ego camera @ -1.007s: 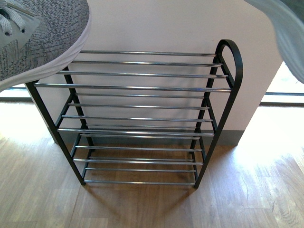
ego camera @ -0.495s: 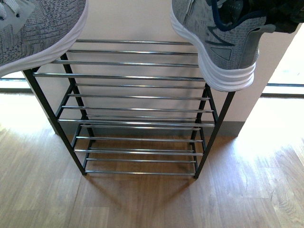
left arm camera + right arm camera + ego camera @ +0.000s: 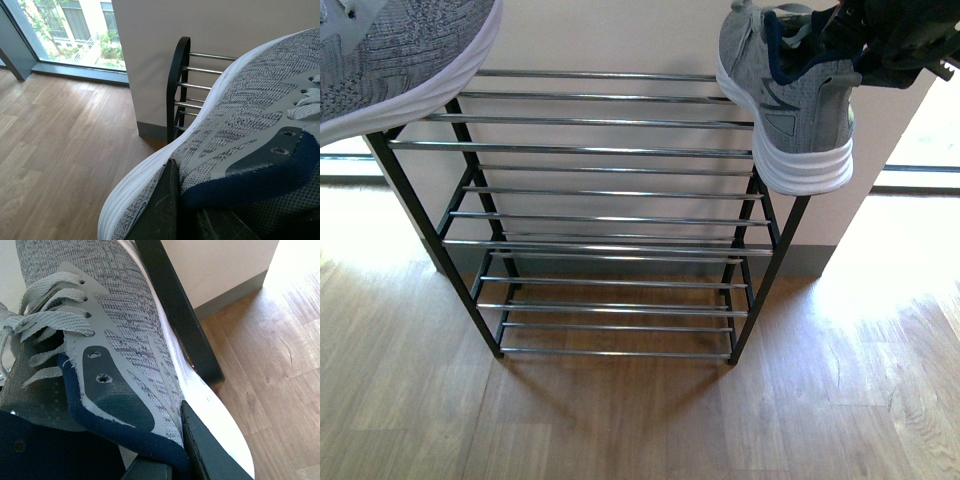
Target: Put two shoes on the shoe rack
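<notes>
Grey knit, white-soled: the left sneaker (image 3: 400, 60) hangs above the left end of the shoe rack (image 3: 590, 149), with its sole over the end post and clear of the rods. The left gripper (image 3: 190, 215) pinches the navy-lined collar wall. One finger lies on the outer side. The inner finger is mostly hidden, so the depth of the grip cannot be confirmed.

The rack stands on the wooden floor (image 3: 620, 430) against the wall. All tiers in view hold nothing.

The right sneaker (image 3: 790, 110) is above the right end of the top tier, heel toward the camera and tilted heel-down. The right gripper (image 3: 170, 455) is clamped on its collar in the same way. In the right wrist view the black frame bar (image 3: 175, 315) runs just beside the white sole. Contact cannot be determined.

Hazards from this position:
- Both sneakers hang partly over the rack ends. If released here, either could tip off the side to the floor.
- The rods are thin and spaced apart. A tilted sole could catch on a rod edge and roll.
- Lowering the right sneaker could snag the sole on the frame bar and twist it in the grip.
</notes>
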Action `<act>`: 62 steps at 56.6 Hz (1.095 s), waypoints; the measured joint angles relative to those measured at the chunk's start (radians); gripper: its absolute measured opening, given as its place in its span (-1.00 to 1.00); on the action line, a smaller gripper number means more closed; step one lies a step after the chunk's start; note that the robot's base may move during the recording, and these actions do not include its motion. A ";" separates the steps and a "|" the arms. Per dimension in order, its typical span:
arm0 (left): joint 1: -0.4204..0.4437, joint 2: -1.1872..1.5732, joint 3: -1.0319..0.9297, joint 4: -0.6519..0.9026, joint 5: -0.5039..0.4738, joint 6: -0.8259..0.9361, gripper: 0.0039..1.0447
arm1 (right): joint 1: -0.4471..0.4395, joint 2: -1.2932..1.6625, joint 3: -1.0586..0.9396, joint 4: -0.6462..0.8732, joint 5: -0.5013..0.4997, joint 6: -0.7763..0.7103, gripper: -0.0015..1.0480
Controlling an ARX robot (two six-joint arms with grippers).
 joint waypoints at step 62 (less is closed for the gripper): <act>0.000 0.000 0.000 0.000 0.000 0.000 -0.98 | -0.014 0.057 0.110 0.047 -0.081 -0.056 0.24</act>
